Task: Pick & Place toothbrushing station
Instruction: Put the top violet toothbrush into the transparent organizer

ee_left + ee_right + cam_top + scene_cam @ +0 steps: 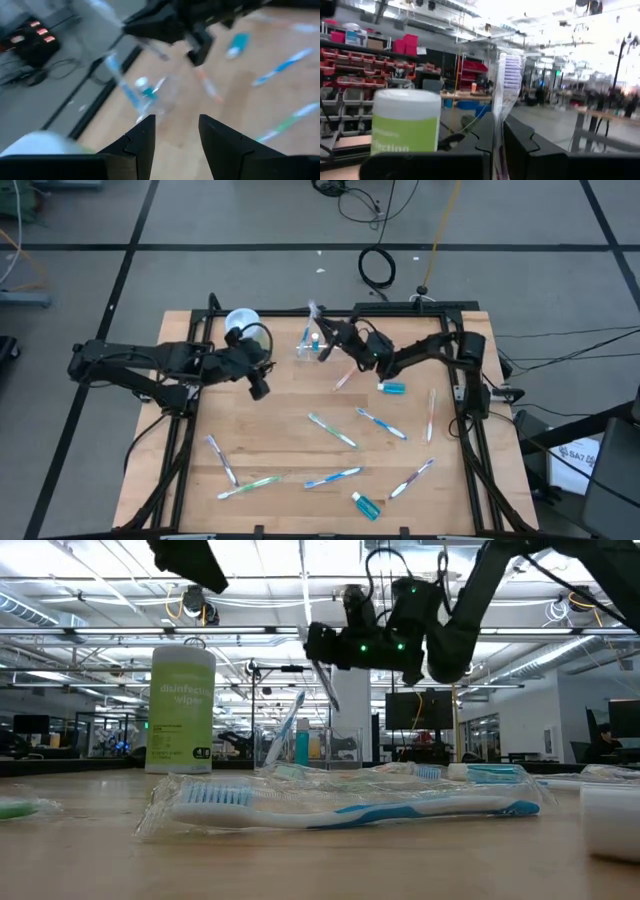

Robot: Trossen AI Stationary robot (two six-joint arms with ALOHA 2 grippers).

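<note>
A clear plastic cup (307, 347) stands at the table's far middle with a blue toothbrush and a white-capped tube in it; it also shows in the left wrist view (150, 97) and the low view (300, 745). My right gripper (328, 335) is just right of and above the cup, shut on a wrapped pinkish-white toothbrush (511, 75). My left gripper (258, 387) is open and empty, left of and nearer than the cup, and its fingers (142, 137) face the cup. Several wrapped toothbrushes (332, 430) and two blue tubes (392, 388) lie flat on the table. My right gripper pinches the wrapped toothbrush by its handle (498, 131) between its two fingers. The bristle head (512, 67) sticks out beyond the fingertips. The fingers come about level from the table's right side. The toothbrush (325, 685) is lifted clear of the table, slanting, above the cup.
A green canister with a white lid (242, 323) stands left of the cup, near the far edge; it also shows in the low view (181, 710). One toothbrush (345, 378) lies just near of the cup. A black frame (470, 380) borders the table's sides.
</note>
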